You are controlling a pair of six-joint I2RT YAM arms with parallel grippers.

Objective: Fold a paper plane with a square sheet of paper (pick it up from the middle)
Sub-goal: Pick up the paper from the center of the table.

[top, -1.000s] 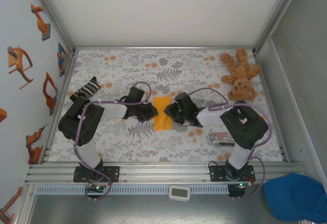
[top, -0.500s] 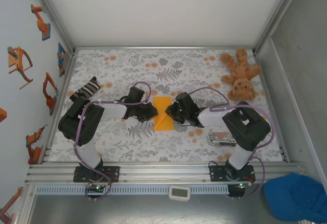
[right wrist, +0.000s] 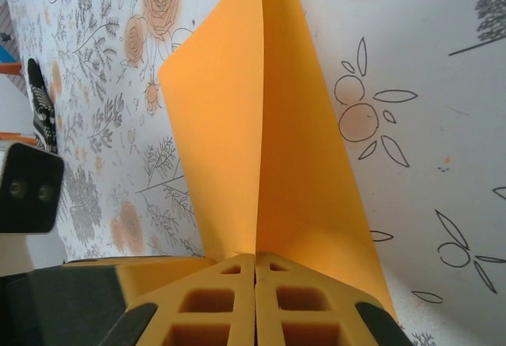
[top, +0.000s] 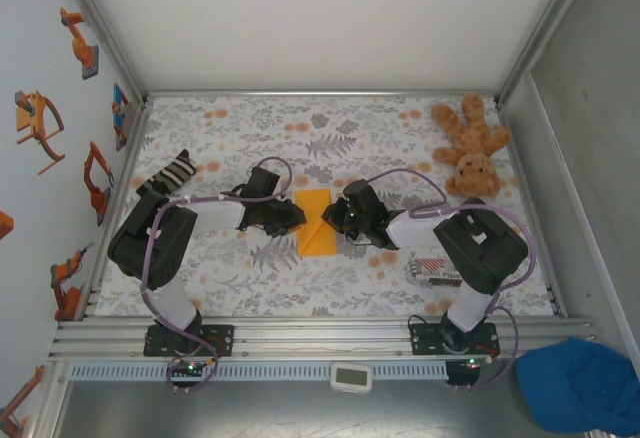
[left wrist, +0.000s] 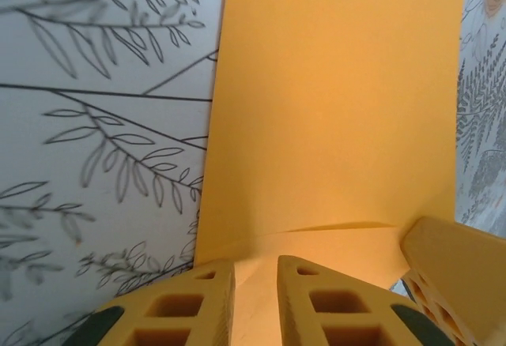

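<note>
Right gripper (right wrist: 254, 263) clamped on the square sheet of paper (right wrist: 269, 125) — left gripper (left wrist: 254, 275) slightly parted over it

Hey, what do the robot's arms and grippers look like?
The left arm and right arm are black with white links and looping lilac cables. The left gripper and right gripper have yellow fingers with rectangular cut-outs.
</note>
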